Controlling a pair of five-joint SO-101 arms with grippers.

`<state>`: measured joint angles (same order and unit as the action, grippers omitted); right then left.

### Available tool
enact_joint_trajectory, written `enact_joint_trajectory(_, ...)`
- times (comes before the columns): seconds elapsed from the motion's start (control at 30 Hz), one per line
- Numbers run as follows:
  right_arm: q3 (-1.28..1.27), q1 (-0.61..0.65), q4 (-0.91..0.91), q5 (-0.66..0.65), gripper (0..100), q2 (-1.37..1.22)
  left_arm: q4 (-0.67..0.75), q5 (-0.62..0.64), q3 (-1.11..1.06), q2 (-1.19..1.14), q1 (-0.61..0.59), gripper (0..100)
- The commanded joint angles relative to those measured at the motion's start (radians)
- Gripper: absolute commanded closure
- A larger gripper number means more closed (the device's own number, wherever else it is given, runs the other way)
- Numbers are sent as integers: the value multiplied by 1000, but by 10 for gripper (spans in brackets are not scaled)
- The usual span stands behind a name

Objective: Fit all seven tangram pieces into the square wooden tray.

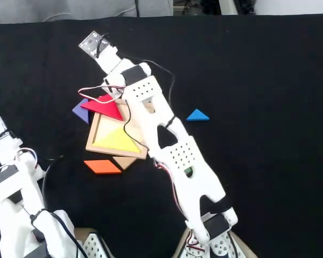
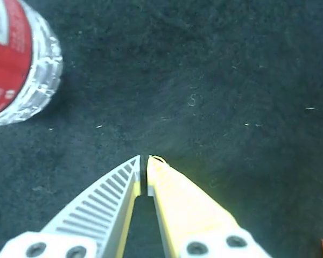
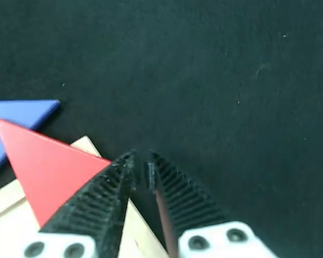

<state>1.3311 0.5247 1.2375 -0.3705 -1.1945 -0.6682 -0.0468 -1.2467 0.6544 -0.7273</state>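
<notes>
In the high view, a square wooden tray [image 1: 99, 124] is seen on the black cloth, with a large flat yellow triangle [image 1: 117, 141] laid inside it. A large flat red triangle [image 1: 103, 106] is propped across the tray's far corner, and a blue-violet flat piece [image 1: 79, 110] lies just beside it. An orange parallelogram [image 1: 102, 166] and a tan wooden piece [image 1: 125, 161] lie against the tray's near edge. A small blue triangle [image 1: 197, 115] is well apart. The right arm [image 1: 172, 150] is stretched over the tray; the left arm [image 1: 13, 188] is held back near its base.

In the left wrist view, the left gripper [image 2: 144, 160] is seen closed and empty above bare cloth, near a clear plastic bottle with a red label [image 2: 19, 59].

In the right wrist view, the right gripper [image 3: 141, 160] is seen with its jaws drawn together, apparently empty, at the red triangle's edge.

The pieces are judged thin, stiff and light. The red triangle is probably best pinched at its raised, overhanging edge.
</notes>
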Motion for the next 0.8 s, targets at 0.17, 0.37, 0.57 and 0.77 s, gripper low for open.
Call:
enact_joint_trajectory(0.17,76,37,-81,-35,987,-38,18,-9,5,21,16,967)
enact_joint_trajectory(0.37,73,52,-83,-35,987,-67,18,-9,5,21,16,967)
enact_joint_trajectory(0.57,71,40,-72,-35,987,-79,18,-9,5,21,16,967)
enact_joint_trajectory(0.77,44,5,-74,-35,987,-77,18,-9,5,21,16,967)
